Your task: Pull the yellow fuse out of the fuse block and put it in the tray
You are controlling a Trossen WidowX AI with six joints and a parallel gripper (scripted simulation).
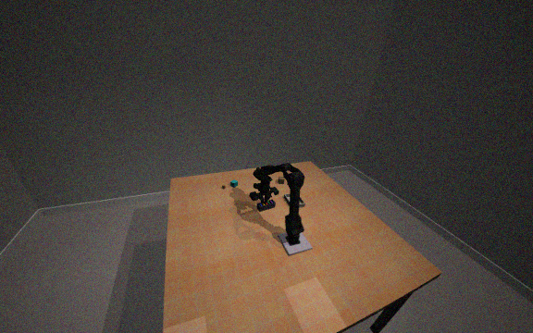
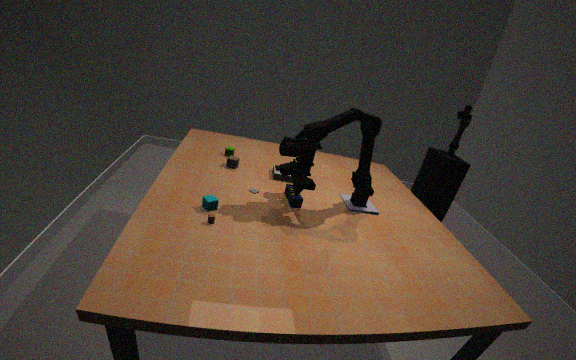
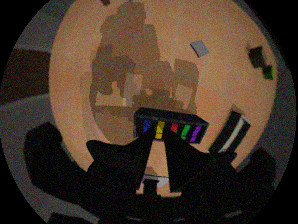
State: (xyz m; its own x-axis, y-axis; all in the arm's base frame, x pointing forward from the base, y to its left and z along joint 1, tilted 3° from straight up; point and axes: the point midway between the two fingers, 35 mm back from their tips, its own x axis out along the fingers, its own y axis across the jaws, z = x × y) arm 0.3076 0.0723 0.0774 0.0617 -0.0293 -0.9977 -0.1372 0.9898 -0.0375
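Hovering over the fuse block point(image 1: 266, 205) in the top view, our gripper point(image 1: 264, 198) sits low above it; tray point(image 1: 294, 200) lies just beside, partly hidden behind the arm.

Exterior view: gripper point(image 2: 296, 186) right above block point(image 2: 294, 195), tray point(image 2: 281, 173) behind it. Fingers too small to judge here.

Wrist view: yellow fuse point(image 3: 160, 129) seated in block point(image 3: 172, 127) w/ the other fuses, lined up btwn our fingertips. We read the jaws as narrowed but holding nothing yet. Risk, in our judgement: gap looks tight, so descending could clip the block or the neighbouring fuses; any sideways drift would do it.
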